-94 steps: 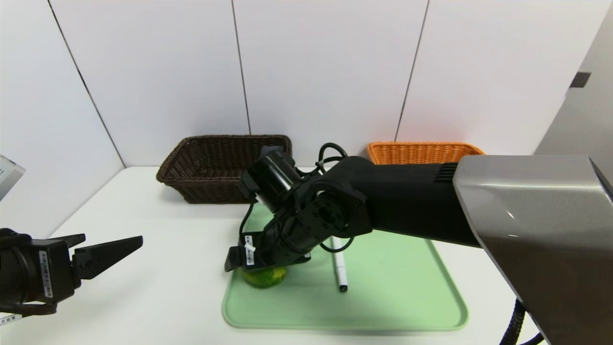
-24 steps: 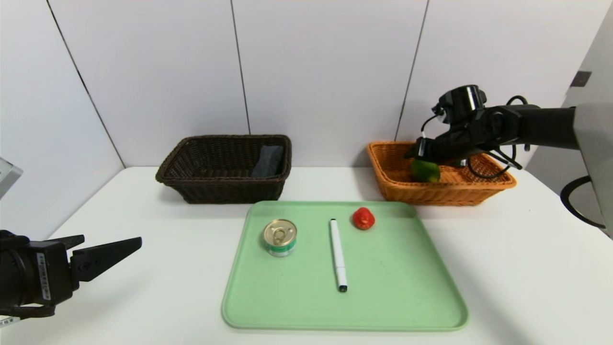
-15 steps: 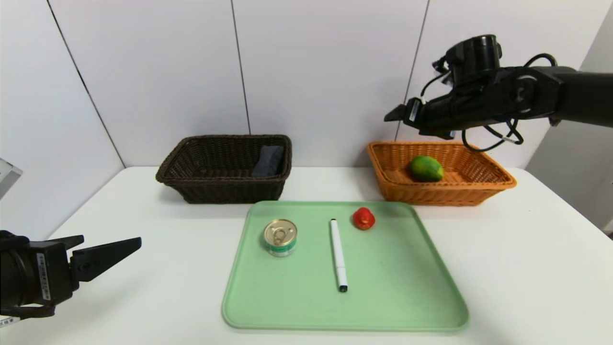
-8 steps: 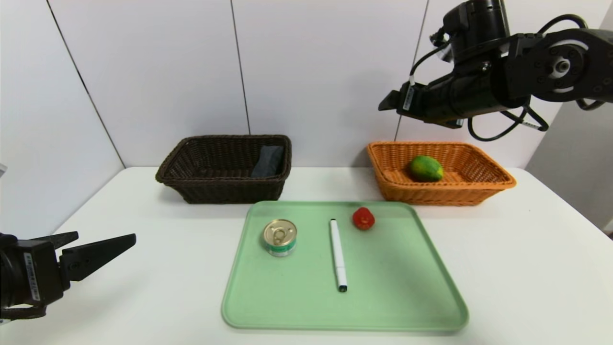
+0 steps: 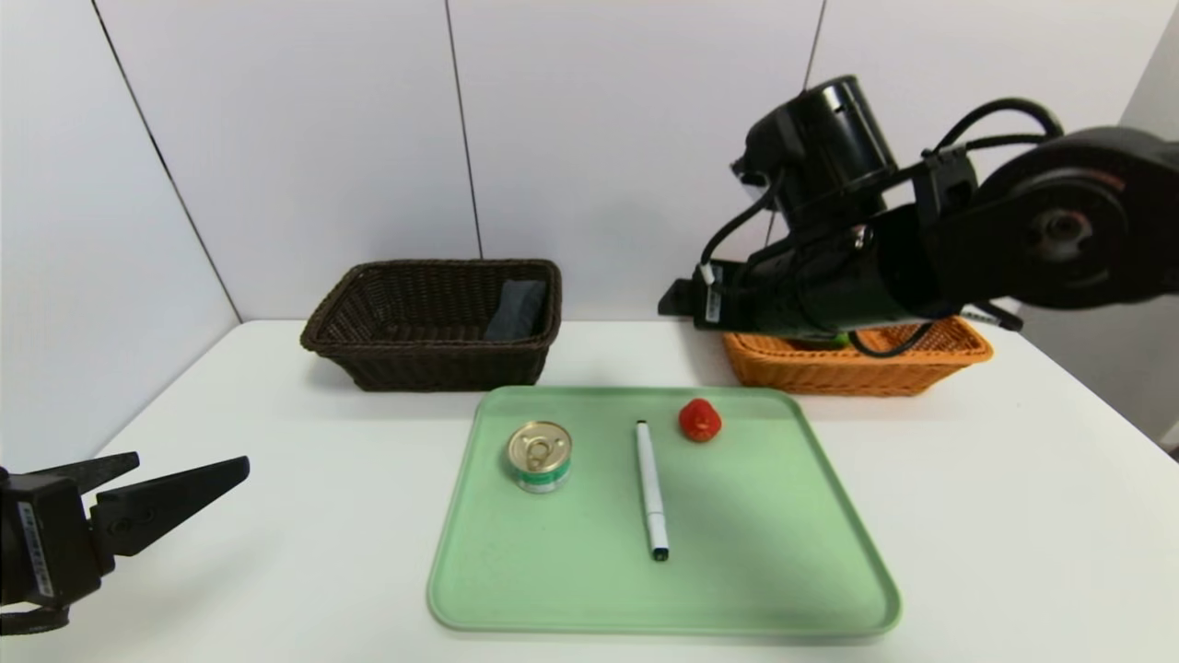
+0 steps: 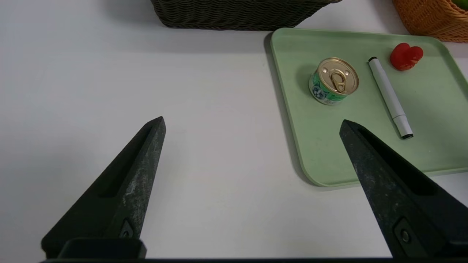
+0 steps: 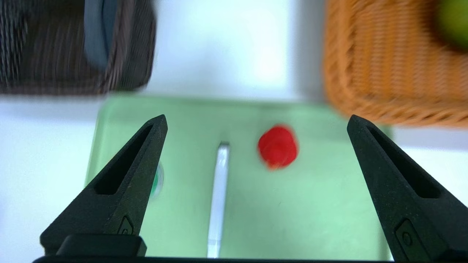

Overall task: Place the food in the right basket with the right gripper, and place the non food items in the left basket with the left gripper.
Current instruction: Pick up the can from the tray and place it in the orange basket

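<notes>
I judge my right end effector (image 7: 257, 116), fingers wide apart and empty, must next straddle the squat green-labelled tin can (image 5: 539, 457) for the orange wicker basket (image 5: 857, 373); my left end effector (image 6: 253, 118) is idle above the white tabletop (image 6: 219, 182), also spread.

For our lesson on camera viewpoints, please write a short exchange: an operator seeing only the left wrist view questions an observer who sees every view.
Operator: I see only the outside of the dark basket. What's inside?
Observer: A dark grey towel.
Operator: My left gripper hovers beside the green tray. Where's the right gripper?
Observer: In the air, near the left end of the orange basket.
</notes>
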